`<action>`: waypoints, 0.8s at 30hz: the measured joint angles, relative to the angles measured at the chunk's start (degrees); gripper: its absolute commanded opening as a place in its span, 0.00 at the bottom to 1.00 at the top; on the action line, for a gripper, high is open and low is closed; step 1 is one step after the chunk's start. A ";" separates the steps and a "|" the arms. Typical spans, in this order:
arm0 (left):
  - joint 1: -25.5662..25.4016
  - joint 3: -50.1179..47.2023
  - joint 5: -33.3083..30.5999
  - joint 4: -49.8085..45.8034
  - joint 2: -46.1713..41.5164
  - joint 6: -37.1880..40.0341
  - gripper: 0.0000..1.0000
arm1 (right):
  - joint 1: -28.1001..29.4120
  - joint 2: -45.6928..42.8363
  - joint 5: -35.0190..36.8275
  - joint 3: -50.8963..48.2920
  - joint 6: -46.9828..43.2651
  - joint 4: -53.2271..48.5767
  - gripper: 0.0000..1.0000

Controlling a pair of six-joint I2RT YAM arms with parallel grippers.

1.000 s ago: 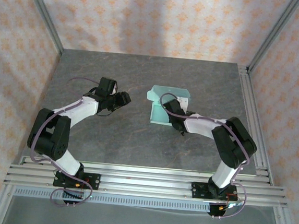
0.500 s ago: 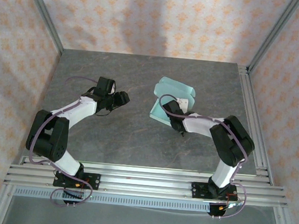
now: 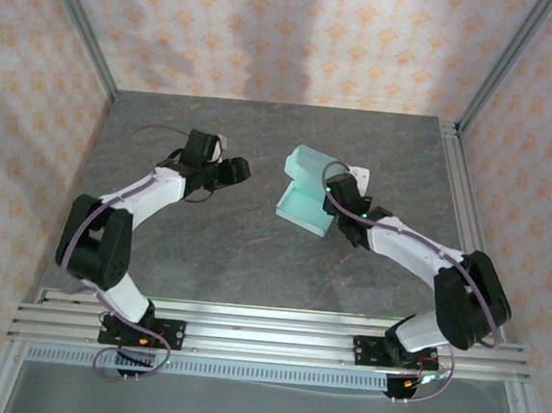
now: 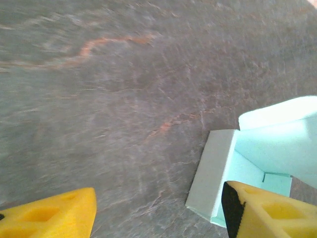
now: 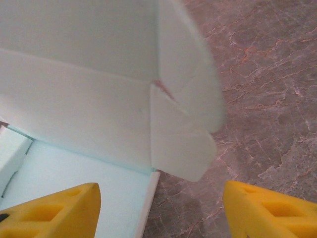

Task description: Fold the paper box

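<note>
While the half-folded paper box sits centre-right on the dark table, one wall raised above its bare mint floor, the right gripper faces it with fingers spread wide; the left gripper, likewise spread, hovers nearby.

I see my left arm and right arm built alike: white link shells between black joint housings, a thin lilac cable looping along each, and blocky yellow fingers with recessed pockets at the tips.
</note>
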 measured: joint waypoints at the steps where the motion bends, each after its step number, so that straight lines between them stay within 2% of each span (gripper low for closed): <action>1: -0.74 0.81 0.48 0.22 1.73 -0.02 0.62 | -0.42 -1.18 -0.22 -0.83 0.37 0.17 0.65; 3: -2.38 2.12 1.62 0.81 5.68 -0.33 0.52 | -1.66 -3.72 -0.35 -2.69 1.70 0.55 0.65; 5: -3.67 2.58 2.27 1.01 8.85 -0.83 0.48 | -3.04 -5.73 0.07 -4.37 3.10 0.63 0.64; 9: -5.64 2.97 2.91 1.05 13.60 -2.25 0.46 | -6.34 -8.02 0.66 -7.74 6.25 0.39 0.64; 15: -9.44 2.97 3.15 1.75 14.29 -4.63 0.46 | -12.20 -8.20 -1.75 -13.05 9.29 0.55 0.64; 24: -16.00 2.97 2.75 1.86 13.81 -6.84 0.47 | -17.88 -9.92 -8.02 -12.33 3.72 1.22 0.64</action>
